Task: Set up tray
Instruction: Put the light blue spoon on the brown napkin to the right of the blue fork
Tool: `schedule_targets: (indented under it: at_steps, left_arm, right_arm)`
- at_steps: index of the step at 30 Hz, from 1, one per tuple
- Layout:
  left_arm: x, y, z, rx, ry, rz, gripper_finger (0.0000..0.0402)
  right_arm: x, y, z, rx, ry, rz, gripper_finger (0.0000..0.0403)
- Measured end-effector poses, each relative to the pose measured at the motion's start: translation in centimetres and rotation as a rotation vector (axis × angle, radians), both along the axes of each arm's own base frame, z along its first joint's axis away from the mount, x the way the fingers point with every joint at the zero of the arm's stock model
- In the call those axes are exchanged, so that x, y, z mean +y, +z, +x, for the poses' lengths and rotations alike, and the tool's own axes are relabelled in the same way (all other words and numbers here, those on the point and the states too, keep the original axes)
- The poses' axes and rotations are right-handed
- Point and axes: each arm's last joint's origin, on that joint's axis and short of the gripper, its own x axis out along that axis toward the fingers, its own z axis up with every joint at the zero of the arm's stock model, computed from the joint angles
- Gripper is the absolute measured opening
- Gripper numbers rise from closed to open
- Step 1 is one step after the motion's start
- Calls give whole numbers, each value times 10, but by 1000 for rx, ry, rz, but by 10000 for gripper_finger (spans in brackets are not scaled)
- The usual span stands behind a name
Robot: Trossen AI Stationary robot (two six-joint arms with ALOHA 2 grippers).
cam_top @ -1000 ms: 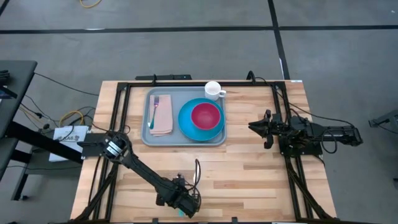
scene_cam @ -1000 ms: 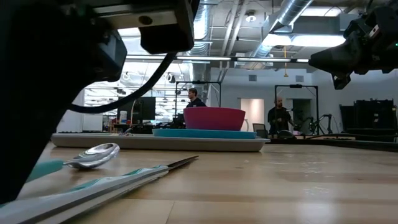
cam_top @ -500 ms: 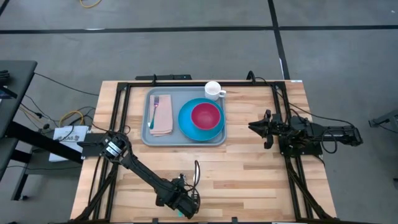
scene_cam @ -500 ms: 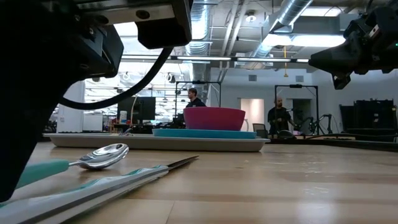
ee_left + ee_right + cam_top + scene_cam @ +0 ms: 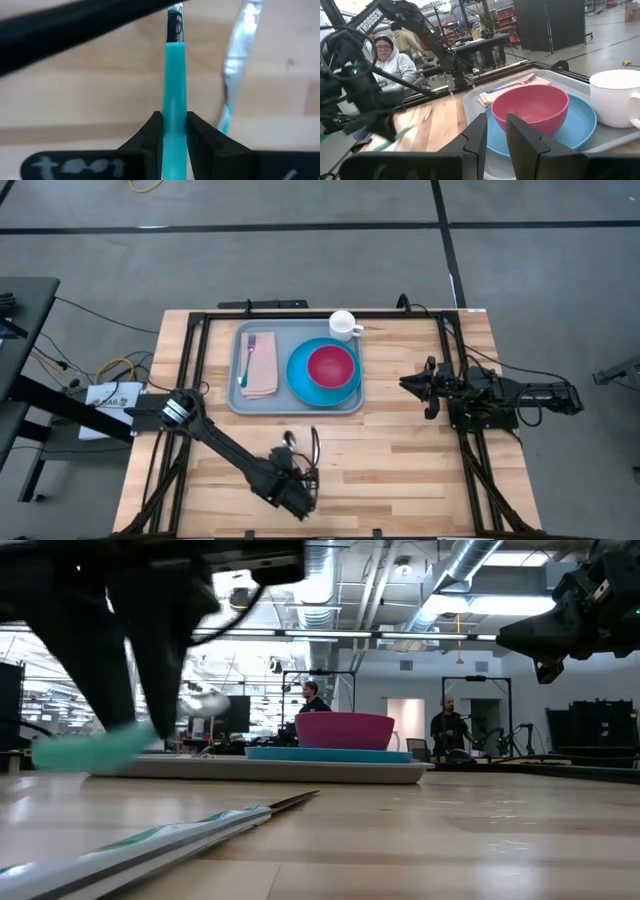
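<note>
The left pincer (image 5: 173, 131) is clamped on the teal-handled spoon (image 5: 173, 75), lifted off the tabletop (image 5: 400, 450). Next, it likely carries the spoon toward 12 o'clock onto the tray (image 5: 300, 405). The right pincer (image 5: 408, 384) waits, nearly together.

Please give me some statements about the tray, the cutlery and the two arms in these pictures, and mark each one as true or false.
1. The left gripper holds a spoon by its teal handle. True.
2. The knife is on the tray. False: it lies on the table, in front of the tray.
3. The pink bowl sits on the blue plate. True.
4. The right gripper grips the cup. False: it hangs right of the tray, holding nothing.
5. A fork lies on the napkin. True.
</note>
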Motion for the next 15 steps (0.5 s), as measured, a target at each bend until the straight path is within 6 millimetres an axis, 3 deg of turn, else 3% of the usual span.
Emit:
schedule_targets:
  at_steps: [8,15]
  left_arm:
    - [51,41,-21,159,69,214,41]
    - [109,71,-22,249,40,314,41]
  right_arm:
    - [0,0,0,0,0,0,64]
    - [0,0,0,0,0,0,64]
